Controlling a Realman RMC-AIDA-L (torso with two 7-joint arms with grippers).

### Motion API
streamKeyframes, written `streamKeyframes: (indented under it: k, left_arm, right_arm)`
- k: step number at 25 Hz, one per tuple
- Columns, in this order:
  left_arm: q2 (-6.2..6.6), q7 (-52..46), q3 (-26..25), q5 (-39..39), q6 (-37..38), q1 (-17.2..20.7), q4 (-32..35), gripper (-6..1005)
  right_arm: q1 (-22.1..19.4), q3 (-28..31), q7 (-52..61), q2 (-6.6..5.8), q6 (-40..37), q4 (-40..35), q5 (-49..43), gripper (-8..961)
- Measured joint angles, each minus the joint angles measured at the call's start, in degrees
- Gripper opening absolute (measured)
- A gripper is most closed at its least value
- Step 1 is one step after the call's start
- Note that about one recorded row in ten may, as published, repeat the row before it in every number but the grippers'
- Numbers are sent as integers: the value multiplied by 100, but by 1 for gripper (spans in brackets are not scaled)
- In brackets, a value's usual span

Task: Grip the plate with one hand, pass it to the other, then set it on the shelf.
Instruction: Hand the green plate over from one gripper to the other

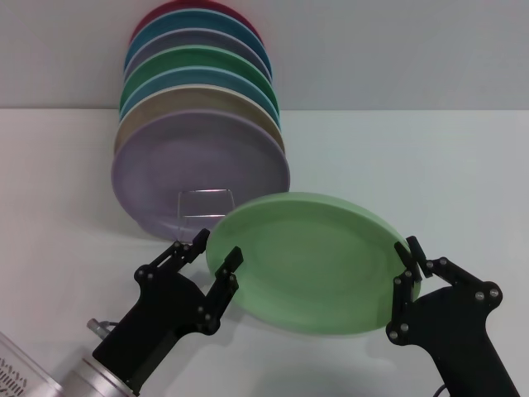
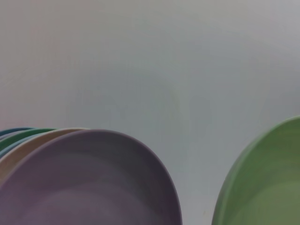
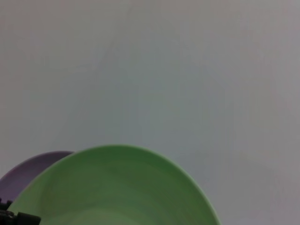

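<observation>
Right gripper [image 1: 411, 263] fingers are clamped on the right rim of the round pale light-green matte plate [image 1: 310, 260], held mid-air in the lower centre of the frame. Left gripper [image 1: 216, 252] fingers are spread, straddling the plate's left rim, not clenched. You're mid-handover. The thin silver wire shelf [image 1: 204, 203] sits just up-left behind the plate, already holding the lilac plate [image 1: 194, 169] and the stack behind it.

White table [image 1: 430, 165] carries the shelf [image 1: 204, 203] of plates [image 1: 201, 124].
</observation>
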Motion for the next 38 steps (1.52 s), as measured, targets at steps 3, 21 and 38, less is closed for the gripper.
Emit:
streamKeyframes:
  k: [3,21,38]
  left_arm:
    - [0,-16,-1,0,-33,-16,0,443]
    - [0,11,-20,0,-61,-35,12,230]
    - [0,19,-23,1,-59,-75,58,122]
  right_arm:
    - [7,0,0,0,1,0,0,20]
    - [16,0,0,0,1,0,0,21]
    - [25,0,-1,0,0,0,0,19]
